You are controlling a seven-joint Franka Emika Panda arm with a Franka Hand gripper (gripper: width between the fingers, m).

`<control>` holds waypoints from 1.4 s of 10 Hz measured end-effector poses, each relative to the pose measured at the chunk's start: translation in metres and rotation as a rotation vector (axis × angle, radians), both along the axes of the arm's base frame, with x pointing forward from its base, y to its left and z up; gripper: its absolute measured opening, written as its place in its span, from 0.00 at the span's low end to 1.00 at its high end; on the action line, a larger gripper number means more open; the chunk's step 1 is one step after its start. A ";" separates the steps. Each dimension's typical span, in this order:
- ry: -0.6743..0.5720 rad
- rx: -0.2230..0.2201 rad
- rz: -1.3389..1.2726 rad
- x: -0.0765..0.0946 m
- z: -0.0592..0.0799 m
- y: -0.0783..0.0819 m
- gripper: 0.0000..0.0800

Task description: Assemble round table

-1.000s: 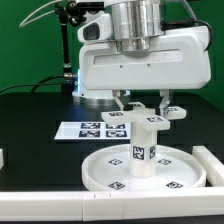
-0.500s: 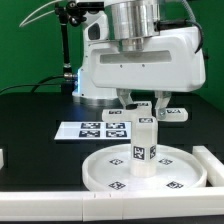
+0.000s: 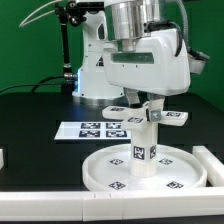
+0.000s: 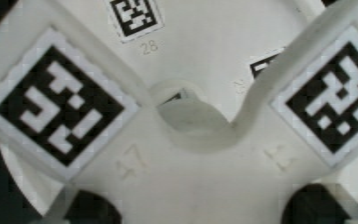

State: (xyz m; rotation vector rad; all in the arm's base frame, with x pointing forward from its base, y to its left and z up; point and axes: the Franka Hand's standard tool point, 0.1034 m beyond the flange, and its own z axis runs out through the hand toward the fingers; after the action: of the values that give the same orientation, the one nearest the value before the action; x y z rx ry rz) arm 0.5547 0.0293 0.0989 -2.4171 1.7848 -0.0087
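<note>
On the black worktop (image 3: 40, 110) lies the large rimmed round disc (image 3: 105, 168), directly below the jaws (image 3: 148, 112). The short thick cylinder post (image 3: 146, 142) stands upright at the disc's centre, the cross-shaped piece on its top clamped between the jaws.

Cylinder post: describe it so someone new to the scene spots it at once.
Start at the large rimmed round disc lying flat at the front of the black table. The short thick cylinder post stands upright at its middle, directly under the gripper. Unlike the flat marker board behind it, it is an upright white part, with a square tag on its side.
</note>
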 end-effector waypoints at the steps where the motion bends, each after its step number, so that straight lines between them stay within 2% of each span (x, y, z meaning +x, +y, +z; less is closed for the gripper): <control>1: 0.006 0.005 -0.060 0.000 0.000 0.000 0.56; 7: 0.030 0.052 -0.475 0.001 0.000 0.000 0.56; 10: 0.043 0.074 -0.594 0.000 -0.001 0.002 0.56; 11: 0.043 0.075 -0.590 0.000 -0.001 0.003 0.76; 14: 0.021 0.084 -0.545 0.004 0.010 0.002 0.81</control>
State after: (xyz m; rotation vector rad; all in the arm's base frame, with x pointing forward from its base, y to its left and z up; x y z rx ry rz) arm 0.5587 0.0308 0.1084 -1.8112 2.3369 0.0353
